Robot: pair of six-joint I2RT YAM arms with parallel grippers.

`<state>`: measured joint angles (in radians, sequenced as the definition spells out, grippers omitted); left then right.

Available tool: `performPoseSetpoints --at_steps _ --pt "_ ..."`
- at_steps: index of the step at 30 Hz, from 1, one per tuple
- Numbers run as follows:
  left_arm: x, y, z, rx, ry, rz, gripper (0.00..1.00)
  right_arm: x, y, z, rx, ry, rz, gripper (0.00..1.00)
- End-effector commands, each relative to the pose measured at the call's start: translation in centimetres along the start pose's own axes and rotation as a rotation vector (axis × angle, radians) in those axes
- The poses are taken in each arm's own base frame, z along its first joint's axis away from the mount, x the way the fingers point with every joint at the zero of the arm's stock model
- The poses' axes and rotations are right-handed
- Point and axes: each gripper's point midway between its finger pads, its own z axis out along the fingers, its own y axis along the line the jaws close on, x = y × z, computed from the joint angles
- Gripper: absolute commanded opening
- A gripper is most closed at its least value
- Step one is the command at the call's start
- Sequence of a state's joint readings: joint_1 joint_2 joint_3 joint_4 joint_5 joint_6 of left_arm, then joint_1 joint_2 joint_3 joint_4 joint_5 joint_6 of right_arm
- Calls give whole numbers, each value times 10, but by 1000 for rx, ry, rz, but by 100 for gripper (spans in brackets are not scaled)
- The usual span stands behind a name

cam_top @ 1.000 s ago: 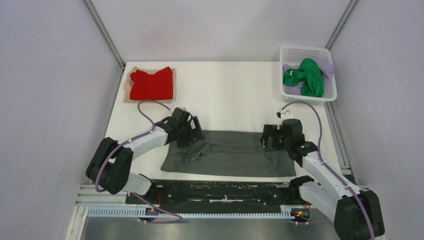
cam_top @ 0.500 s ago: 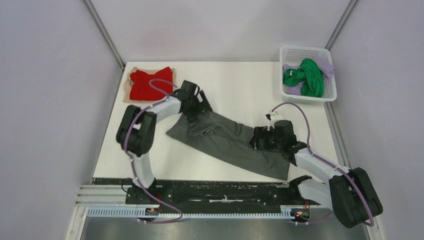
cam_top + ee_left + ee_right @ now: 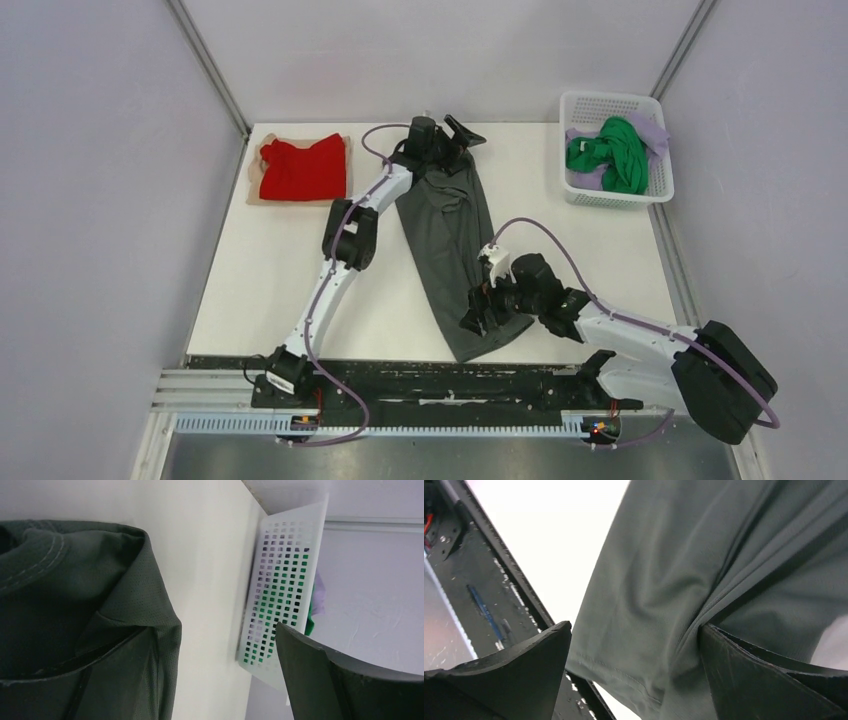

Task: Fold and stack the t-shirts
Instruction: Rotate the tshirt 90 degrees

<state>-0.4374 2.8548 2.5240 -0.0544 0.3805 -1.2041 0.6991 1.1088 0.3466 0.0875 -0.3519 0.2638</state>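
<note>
Our red cloth t-shirt lies folded, our left gripper and right gripper, both spread open, sit at the ends of the part-folded dark grey cloth t-shirt, and the bright green t-shirt and pale lavender t-shirt wait unfolded

No readable text, labels, brands or numbers in any view.

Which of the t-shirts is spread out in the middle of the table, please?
The dark grey t-shirt, lying stretched out long. The red t-shirt sits folded at far left; the green t-shirt and lavender t-shirt are bunched in the basket.
</note>
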Motion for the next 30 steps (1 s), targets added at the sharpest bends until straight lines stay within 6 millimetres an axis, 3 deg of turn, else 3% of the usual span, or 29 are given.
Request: performPoseSetpoints --at_steps 1,6,10,13,17,21,24,30 --pt "18 14 8 -7 31 -63 100 -26 19 1 -45 -15 -124 98" --pt "16 9 -11 -59 43 42 100 -45 -15 -11 180 -68 -145 98" --pt "18 -24 -29 -17 72 116 100 -54 -38 -27 339 -86 -151 98" --pt "15 -54 -46 14 68 178 100 -48 -52 -32 420 -71 -123 99" --pt "10 -85 -80 -3 44 281 100 -37 -45 -29 368 -33 -108 99" --pt "12 -72 -116 -134 7 352 100 -25 -22 -24 222 -11 -123 99" --pt "29 -51 -140 -220 7 371 100 -11 -6 -20 114 29 -122 99" --pt "70 17 -152 -361 91 331 100 20 -11 -21 106 120 -122 99"
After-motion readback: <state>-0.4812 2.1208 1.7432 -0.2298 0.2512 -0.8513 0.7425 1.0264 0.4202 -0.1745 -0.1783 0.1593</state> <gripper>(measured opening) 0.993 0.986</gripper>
